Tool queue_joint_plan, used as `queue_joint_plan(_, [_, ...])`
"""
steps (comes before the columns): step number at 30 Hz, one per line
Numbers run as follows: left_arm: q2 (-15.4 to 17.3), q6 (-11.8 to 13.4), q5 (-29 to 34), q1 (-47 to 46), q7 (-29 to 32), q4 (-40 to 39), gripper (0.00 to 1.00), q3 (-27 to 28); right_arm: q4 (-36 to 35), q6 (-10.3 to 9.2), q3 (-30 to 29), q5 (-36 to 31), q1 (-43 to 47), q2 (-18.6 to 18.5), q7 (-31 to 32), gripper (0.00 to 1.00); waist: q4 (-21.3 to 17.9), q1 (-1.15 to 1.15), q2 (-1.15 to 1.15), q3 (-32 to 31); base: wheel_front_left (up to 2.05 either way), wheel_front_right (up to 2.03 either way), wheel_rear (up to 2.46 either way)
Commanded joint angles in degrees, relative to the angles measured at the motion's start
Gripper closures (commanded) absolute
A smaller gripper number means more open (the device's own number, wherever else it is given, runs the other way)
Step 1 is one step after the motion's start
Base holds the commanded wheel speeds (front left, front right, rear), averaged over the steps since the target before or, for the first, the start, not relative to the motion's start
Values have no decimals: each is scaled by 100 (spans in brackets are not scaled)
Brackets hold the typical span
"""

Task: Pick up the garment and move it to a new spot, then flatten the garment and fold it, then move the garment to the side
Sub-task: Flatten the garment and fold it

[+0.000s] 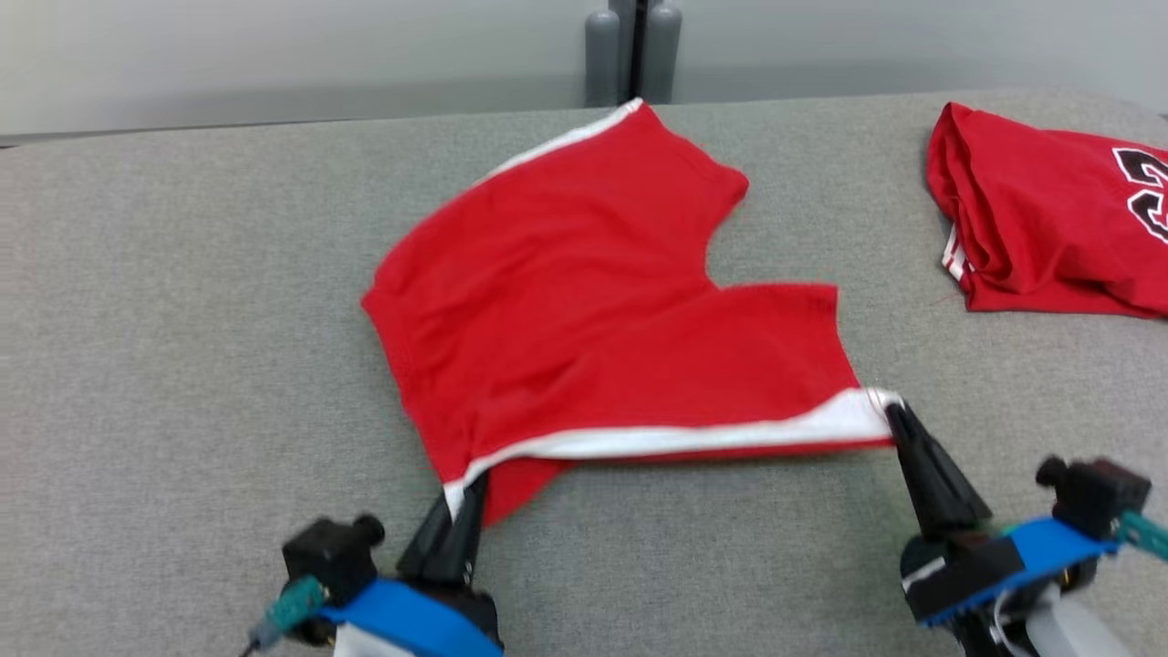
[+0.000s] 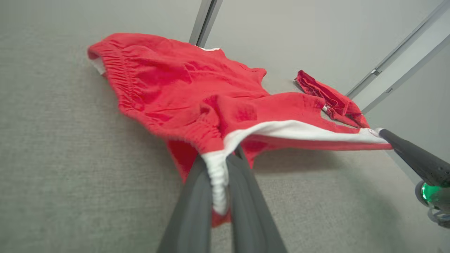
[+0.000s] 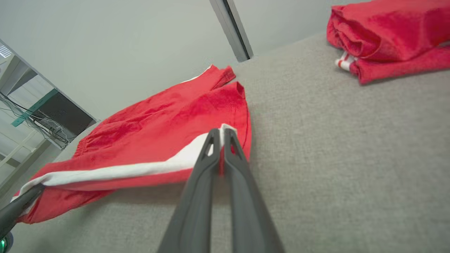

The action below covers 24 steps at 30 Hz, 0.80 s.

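I see the red shorts (image 1: 584, 301) spread on the grey padded table (image 1: 182, 365), to the left of the folded red jersey (image 1: 1049, 228) and apart from it. My right gripper (image 1: 894, 415) is clamped on the end of the white stripe (image 1: 693, 438) nearer the jersey; my left gripper (image 1: 465, 493) pinches the waistband end farther from it, that edge lifted taut between them

Left claw (image 2: 220, 155) pinched on white waistband corner of white-striped red cloth shorts (image 2: 168, 88), spread beyond it on grey fabric table (image 2: 52, 158), right claw (image 2: 386, 135) gripping the stripe's end to its right, bunched red garment (image 2: 330, 98) farther beyond.
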Motion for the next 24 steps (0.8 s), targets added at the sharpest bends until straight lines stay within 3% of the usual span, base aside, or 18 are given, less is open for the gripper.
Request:
queue_joint_plan(1, [54, 102, 74, 230, -25, -152, 100, -11, -178, 1, -151, 27, 390, 26, -29, 100, 49, 2, 2, -49, 0, 0, 0])
queue_joint_plan(7, [104, 290, 144, 863, -26, -590, 100, -32, -782, 1, -640, -125, 1336, 179, -30, 100, 165, 2, 2, -135, 0, 0, 0])
queue_joint_plan(11, [188, 205, 132, 933, -5, -719, 100, -34, -981, 1, -950, -303, 1448, 232, 6, 100, 187, 2, 2, -171, 0, 0, 0])
queue_joint_plan(18, [265, 150, 209, 547, 79, -880, 100, -8, -971, 0, -1124, -577, 667, 128, 126, 100, 268, 2, 2, -167, 0, 0, 0])
queue_joint_plan(24, [210, 0, 247, -76, 202, -758, 100, -4, -627, 1, -995, -756, -628, 39, 273, 100, 539, 2, 2, 3, 0, 0, 0])
